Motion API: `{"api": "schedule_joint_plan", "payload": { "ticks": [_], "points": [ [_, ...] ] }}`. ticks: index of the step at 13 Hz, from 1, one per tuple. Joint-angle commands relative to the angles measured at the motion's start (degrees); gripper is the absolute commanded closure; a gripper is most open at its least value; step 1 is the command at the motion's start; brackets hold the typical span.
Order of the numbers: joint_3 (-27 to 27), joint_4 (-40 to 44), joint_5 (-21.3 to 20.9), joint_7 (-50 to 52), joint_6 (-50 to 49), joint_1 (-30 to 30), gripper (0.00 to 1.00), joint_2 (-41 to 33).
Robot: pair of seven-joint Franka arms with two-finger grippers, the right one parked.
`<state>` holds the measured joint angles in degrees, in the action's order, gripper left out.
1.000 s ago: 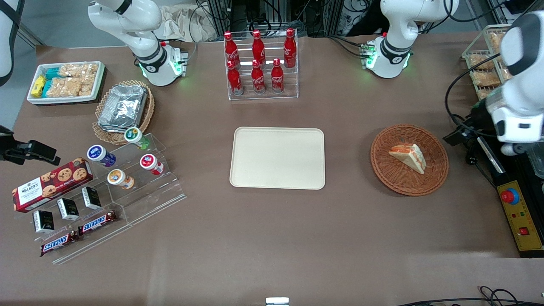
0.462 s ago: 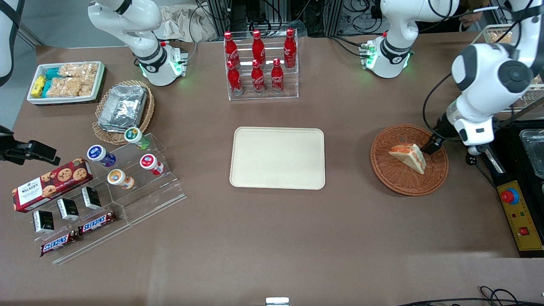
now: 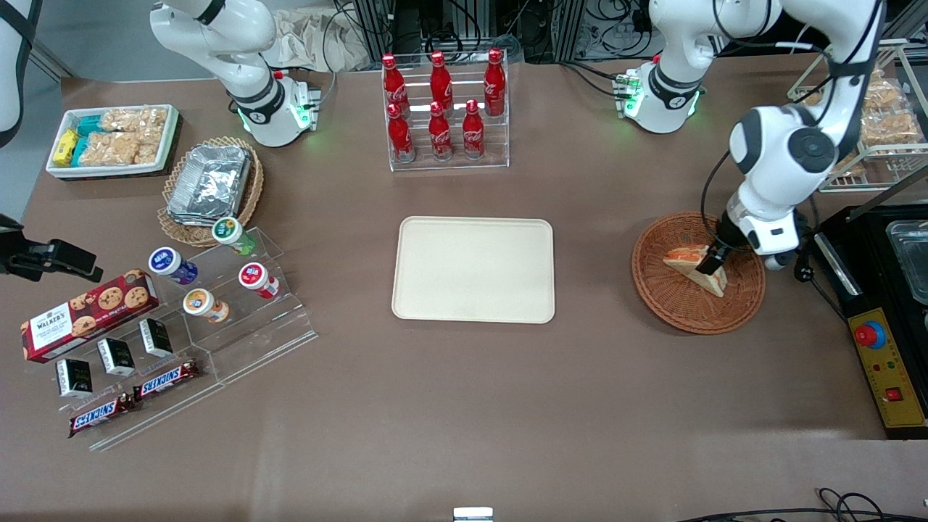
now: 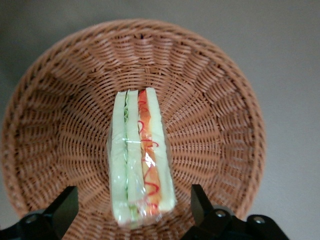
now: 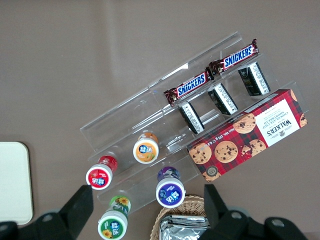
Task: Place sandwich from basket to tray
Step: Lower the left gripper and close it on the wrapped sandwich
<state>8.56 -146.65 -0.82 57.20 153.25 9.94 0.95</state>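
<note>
Directly beneath the hand (image 4: 134, 210), the pale triangular sandwich (image 4: 141, 155) is lying in the reddish-brown wicker basket (image 4: 220, 120), its long edge running between the parted fingers (image 4: 62, 210).

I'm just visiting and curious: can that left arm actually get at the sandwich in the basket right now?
Probably yes. The gripper hangs open just above the sandwich, one finger on each side, and nothing else lies in the basket to block it.

The gripper (image 3: 711, 259) covers part of the sandwich (image 3: 689, 262) in the front view. In the left wrist view, the basket (image 4: 210, 90) rim is cropped, and only the tips of the spread fingers (image 4: 64, 206) show.
</note>
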Motion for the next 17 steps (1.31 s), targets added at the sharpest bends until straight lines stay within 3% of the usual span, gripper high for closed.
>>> {"api": "schedule_joint_plan", "payload": {
  "ticks": [1, 2, 3, 4, 5, 10, 14, 17],
  "points": [
    [-0.2, -1.1, -0.8, 1.6, 5.4, 0.1, 0.0, 3.3],
    [-0.2, -1.1, -0.8, 1.6, 6.0, 0.1, 0.0, 4.0],
    [-0.2, -1.1, -0.8, 1.5, 6.6, 0.1, 0.18, 4.6],
    [-0.2, -1.1, -0.8, 1.4, 6.6, 0.1, 0.79, 4.8],
    [-0.2, -1.0, -0.8, 1.0, 6.5, 0.1, 1.0, 4.9],
    [-0.6, 0.7, -0.8, 1.4, 3.7, 0.4, 1.0, 2.6],
    [-3.6, 14.1, -1.0, 0.5, -19.8, 0.4, 1.0, -1.8],
    [-6.6, 33.1, -1.0, -0.4, -43.9, 0.4, 1.0, -1.1]
  ]
}}
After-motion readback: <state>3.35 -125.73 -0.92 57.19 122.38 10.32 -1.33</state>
